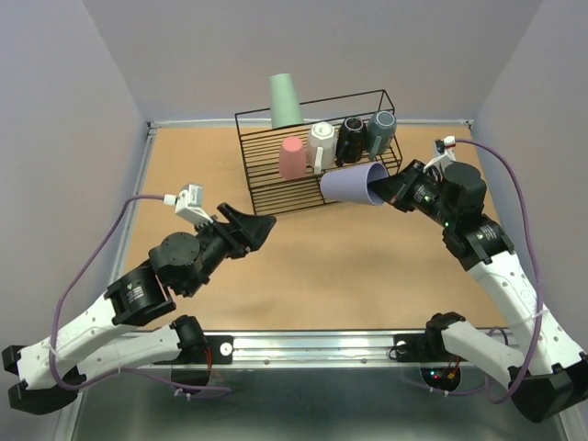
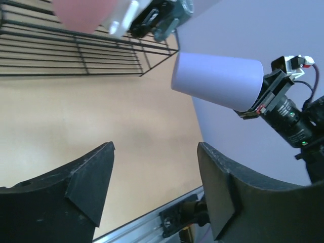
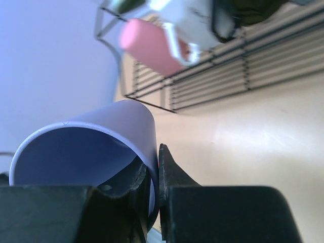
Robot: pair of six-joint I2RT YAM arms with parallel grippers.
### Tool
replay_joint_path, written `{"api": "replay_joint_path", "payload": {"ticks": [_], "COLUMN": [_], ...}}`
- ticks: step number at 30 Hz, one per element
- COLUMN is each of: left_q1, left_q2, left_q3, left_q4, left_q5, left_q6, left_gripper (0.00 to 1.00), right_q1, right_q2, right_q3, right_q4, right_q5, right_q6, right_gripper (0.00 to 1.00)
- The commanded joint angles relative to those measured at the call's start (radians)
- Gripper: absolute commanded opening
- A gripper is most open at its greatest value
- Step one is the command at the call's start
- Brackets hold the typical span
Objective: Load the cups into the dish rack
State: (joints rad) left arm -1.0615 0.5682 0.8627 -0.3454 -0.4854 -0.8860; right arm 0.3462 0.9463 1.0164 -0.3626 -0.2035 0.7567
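My right gripper (image 1: 386, 191) (image 3: 156, 169) is shut on the rim of the lavender cup (image 1: 352, 184) (image 3: 91, 147), one finger inside and one outside. It holds the cup on its side in the air at the front right corner of the dish rack (image 1: 276, 197) (image 2: 76, 55). In the rack stand the pink cup (image 1: 291, 158) (image 3: 149, 45), white mug (image 1: 322, 144), black mug (image 1: 351, 138) and grey-blue mug (image 1: 380, 130). The green cup (image 1: 286, 101) sits upside down on the rack's back left. My left gripper (image 1: 265, 223) (image 2: 154, 149) is open and empty over the table, left of the lavender cup (image 2: 217, 81).
The wooden table (image 1: 331, 266) is walled on the left, back and right. A metal rail (image 1: 312, 347) runs along the near edge between the arm bases. Purple cables loop beside each arm.
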Motion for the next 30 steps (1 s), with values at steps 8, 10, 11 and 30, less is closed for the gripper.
{"api": "replay_joint_path", "payload": {"ticks": [8, 10, 11, 30], "left_q1": [-0.006, -0.006, -0.008, -0.006], "left_q2": [0.288, 0.306, 0.314, 0.4], "left_q3": [0.196, 0.19, 0.182, 0.05], "left_q4": [0.427, 0.497, 0.523, 1.167], "left_q5": [0.22, 0.228, 0.228, 0.218], "left_q6": [0.012, 0.001, -0.001, 0.168], "left_gripper": [0.86, 0.87, 0.87, 0.92], "right_q1": [-0.006, -0.006, -0.006, -0.004], "right_q2": [-0.063, -0.063, -0.061, -0.03], "right_q3": [-0.033, -0.048, -0.058, -0.088], "right_q4": [0.58, 0.634, 0.704, 0.879], "right_q5": [-0.284, -0.303, -0.309, -0.333], "right_q6": [0.292, 0.331, 0.354, 0.536], "right_gripper": [0.0, 0.0, 0.0, 0.0]}}
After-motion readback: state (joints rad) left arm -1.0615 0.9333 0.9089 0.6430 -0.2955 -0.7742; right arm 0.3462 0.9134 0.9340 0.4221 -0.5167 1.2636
